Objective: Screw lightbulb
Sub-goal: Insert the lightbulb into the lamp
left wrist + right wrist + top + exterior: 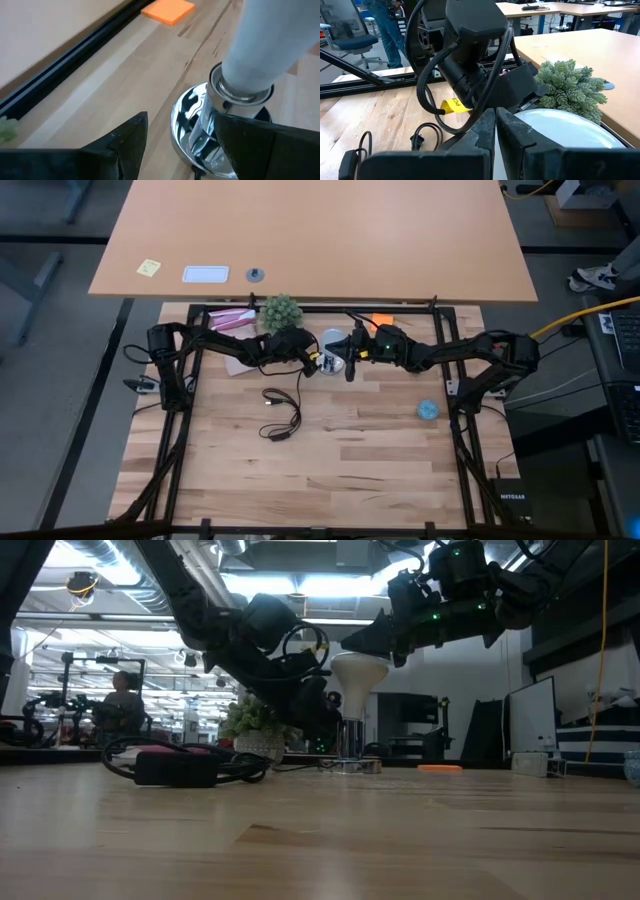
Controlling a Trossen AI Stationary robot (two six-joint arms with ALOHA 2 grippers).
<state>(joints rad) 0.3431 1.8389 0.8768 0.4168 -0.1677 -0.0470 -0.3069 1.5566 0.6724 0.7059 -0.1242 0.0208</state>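
On the left, a black cord [283, 416] lay loose on the table [330, 470]. The left gripper [182, 145] was low by the shiny socket [197, 127], its fingers apart just short of it, likely to stop it from turning. The lightbulb [358, 680] stood upright in the socket with its narrow end down. The right gripper [385, 640] was shut at the bulb's round top. A small blue thing [428, 409] sat far right.
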